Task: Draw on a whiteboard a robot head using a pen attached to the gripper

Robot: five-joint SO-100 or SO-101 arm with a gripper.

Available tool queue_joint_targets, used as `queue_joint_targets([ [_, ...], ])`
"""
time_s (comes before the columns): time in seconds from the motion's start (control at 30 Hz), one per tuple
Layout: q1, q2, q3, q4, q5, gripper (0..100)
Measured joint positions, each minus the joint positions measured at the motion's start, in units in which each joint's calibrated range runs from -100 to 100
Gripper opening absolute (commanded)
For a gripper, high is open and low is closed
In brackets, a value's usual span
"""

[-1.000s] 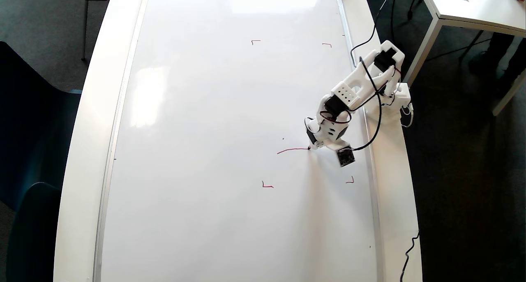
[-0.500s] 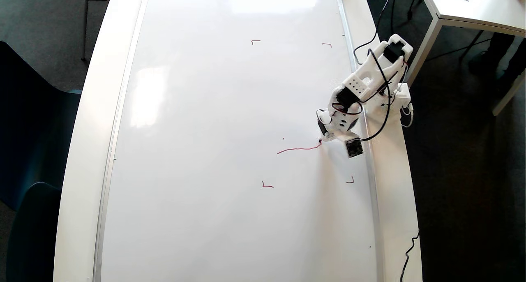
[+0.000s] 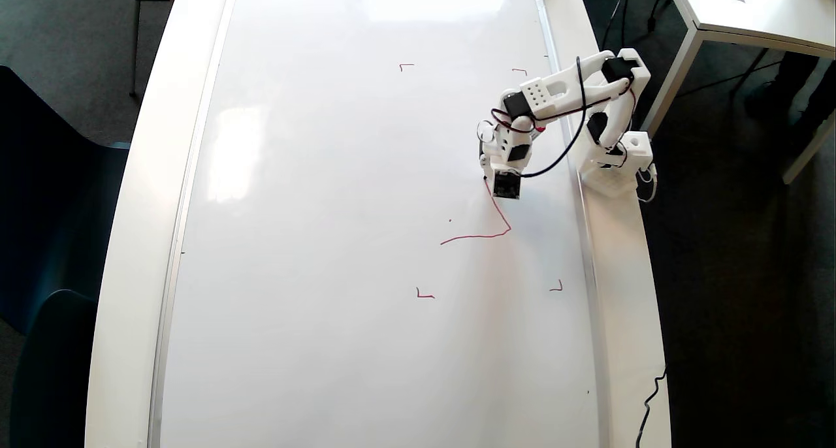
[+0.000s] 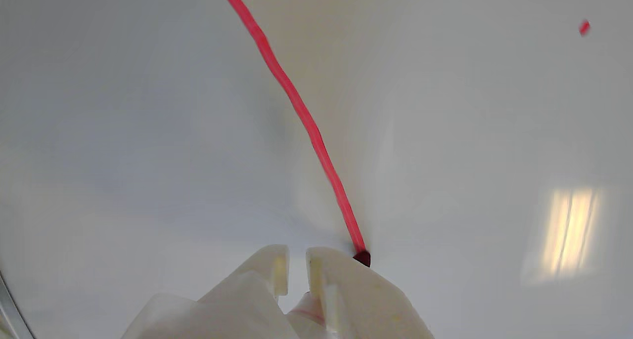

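1. Pressing its dark red tip onto the glossy white silver-framed whiteboard (image 3: 366, 174), the slim white pen (image 4: 362, 258) trails the red line of the unfinished robot head (image 3: 499, 213).
2. The white plastic gripper (image 4: 296, 265) stands nearly closed; whether its fingers clamp the pen is unclear.

The whiteboard (image 3: 326, 239) lies flat on the worktop (image 3: 140, 174) and covers nearly all of it in the overhead view. The arm's base (image 3: 617, 164) stands on the worktop strip just right of the board's right edge, and the arm reaches left over the board. The end effector (image 3: 488, 174) sits over the board's right part, with the pen (image 4: 362, 258) tip touching the surface. The robot head (image 3: 490, 223) so far is 1 bent line, running down-right from the tip, then left. 4 corner marks (image 3: 424, 294) surround it, 2 above, 2 below. A second table (image 3: 751, 10) stands at upper right, apart.
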Motion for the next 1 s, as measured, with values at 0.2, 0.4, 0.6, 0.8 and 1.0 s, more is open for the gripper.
queue_joint_targets([
  [0.2,6.33,0.0,0.27,0.0,0.0,1],
  [0.4,12.14,0.0,0.27,0.0,0.0,1],
  [0.6,17.8,-0.25,0.37,0.0,0.0,1],
  [0.8,20.81,-0.25,0.0,0.08,0.0,1],
  [1.0,20.81,0.0,-2.92,-3.04,0.0,1],
])
